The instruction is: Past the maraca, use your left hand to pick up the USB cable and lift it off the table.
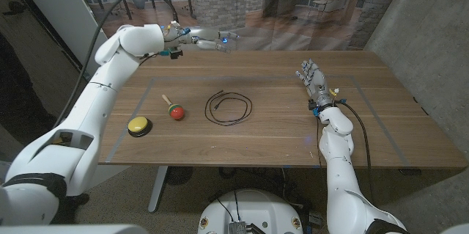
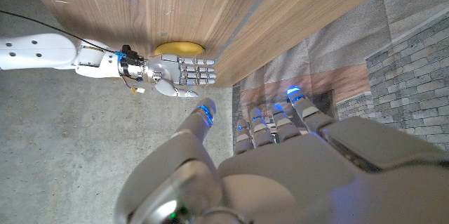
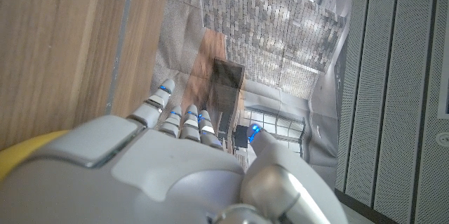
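Observation:
The black USB cable [image 1: 229, 107] lies in a loose loop on the middle of the wooden table [image 1: 278, 139]. Just to its left lies the maraca [image 1: 174, 109], a red and green ball on a short wooden handle. My left hand [image 1: 199, 40] hangs in the air over the table's far left part, well beyond the cable, fingers stretched out and holding nothing. The left wrist view shows that hand [image 2: 280, 161] with fingers apart. My right hand [image 1: 314, 80] hangs in the air over the table at the right, fingers straight and empty; it also appears in the left wrist view [image 2: 179, 73].
A yellow dome button on a black base [image 1: 138, 125] sits near the front left, beside the maraca. A concrete wall runs along the right side, and glass with brick behind it lies past the far edge.

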Controlling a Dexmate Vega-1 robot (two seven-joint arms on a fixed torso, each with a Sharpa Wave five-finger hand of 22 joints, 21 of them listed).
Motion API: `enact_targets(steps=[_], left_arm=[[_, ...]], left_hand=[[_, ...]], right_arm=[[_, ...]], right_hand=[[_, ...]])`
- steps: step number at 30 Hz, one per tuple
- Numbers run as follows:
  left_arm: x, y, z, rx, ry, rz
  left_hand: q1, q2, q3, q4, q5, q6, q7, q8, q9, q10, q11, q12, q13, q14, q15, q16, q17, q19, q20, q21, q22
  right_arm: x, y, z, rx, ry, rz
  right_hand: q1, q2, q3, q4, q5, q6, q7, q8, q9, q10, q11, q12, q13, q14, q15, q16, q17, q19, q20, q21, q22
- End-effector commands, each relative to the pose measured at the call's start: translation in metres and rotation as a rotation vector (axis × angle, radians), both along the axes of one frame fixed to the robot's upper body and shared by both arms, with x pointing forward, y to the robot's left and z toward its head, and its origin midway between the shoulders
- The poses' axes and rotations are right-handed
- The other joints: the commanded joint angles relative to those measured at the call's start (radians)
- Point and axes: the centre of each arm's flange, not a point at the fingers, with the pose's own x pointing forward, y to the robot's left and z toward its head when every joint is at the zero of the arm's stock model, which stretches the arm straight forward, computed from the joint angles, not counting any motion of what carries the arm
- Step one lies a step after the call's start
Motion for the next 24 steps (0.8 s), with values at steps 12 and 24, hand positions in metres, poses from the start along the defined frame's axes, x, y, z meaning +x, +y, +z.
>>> enact_targets(steps=[12,24], left_arm=[[-0.022,-0.038,0.006,0.246,-0.071,0.009],[-0.027,-0.044,0.009,0.31,-0.092,0.022]], left_hand=[[0.014,-0.032,-0.029,-0.022,-0.002,-0.008,-0.014,-0.005,0.004,-0.009,-0.018,-0.005,0.006,0.003,-0.04,-0.003,0.0,0.011,-0.005,0.002,0.001],[0.026,-0.053,-0.057,-0.039,0.009,-0.022,-0.018,-0.007,0.004,-0.013,-0.019,-0.009,0.006,-0.002,-0.043,-0.006,0.0,0.014,-0.005,-0.003,0.001]], right_arm=[[0.003,0.004,-0.001,0.02,-0.032,0.004],[0.002,0.004,-0.001,0.024,-0.038,0.001]], right_hand=[[-0.006,0.06,0.01,0.0,0.0,0.011,0.0,0.006,0.003,0.008,0.004,0.006,0.005,0.007,0.001,-0.002,0.003,0.012,0.0,0.003,0.002],[-0.007,0.06,0.011,0.0,-0.001,0.012,0.0,0.005,0.003,0.01,0.004,0.005,0.005,0.008,0.001,-0.003,0.003,0.012,-0.001,0.003,0.002]])
